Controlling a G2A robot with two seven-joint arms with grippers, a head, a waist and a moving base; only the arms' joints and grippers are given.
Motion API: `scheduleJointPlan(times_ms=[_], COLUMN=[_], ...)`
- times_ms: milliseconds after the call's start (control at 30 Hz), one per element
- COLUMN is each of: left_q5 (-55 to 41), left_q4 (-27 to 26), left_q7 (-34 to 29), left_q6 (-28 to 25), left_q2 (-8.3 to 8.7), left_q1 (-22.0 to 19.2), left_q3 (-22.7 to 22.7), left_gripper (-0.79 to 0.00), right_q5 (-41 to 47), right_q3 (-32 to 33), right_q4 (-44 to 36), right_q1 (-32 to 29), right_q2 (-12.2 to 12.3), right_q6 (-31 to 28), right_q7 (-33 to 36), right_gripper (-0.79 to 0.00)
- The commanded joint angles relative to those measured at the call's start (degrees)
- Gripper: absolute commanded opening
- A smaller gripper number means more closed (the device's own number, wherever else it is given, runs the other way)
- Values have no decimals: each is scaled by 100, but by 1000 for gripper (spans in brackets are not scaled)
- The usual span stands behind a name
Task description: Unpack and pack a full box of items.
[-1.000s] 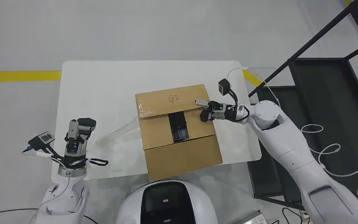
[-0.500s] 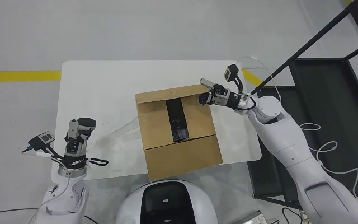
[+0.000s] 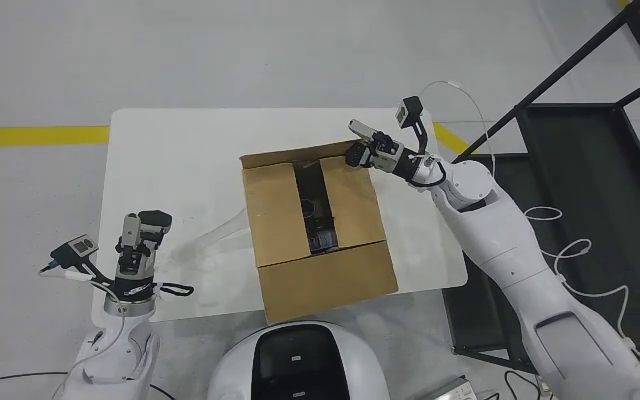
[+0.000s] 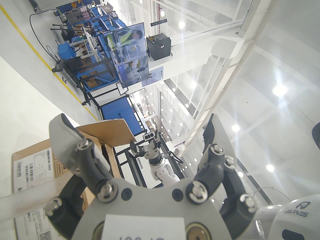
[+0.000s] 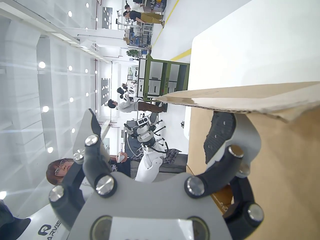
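Box (image 3: 350,270) mid-table (image 3: 170,150), far flap (image 3: 290,157) raised, dark items (image 3: 318,215) in the gap; right gripper (image 3: 352,142) at flap's right end; left gripper (image 3: 140,228) by near left corner.
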Motion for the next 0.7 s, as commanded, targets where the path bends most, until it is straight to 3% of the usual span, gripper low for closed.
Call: scheduleJointPlan(times_ms=[0,400,667], left_q5=[0,0,0], left_q4=[0,0,0], left_q7=[0,0,0], left_q6=[0,0,0], left_q2=[0,0,0], left_q1=[0,0,0], left_q3=[0,0,0], left_gripper=[0,0,0], right_q5=[1,26,131], right_q3=[0,7,-235], right_q4=[0,-16,360], right_q1=[0,-4,383], right_q2=[0,-3,-199], right_q6=[1,10,303], right_q7=[0,-37,-469], right_gripper=[0,0,0])
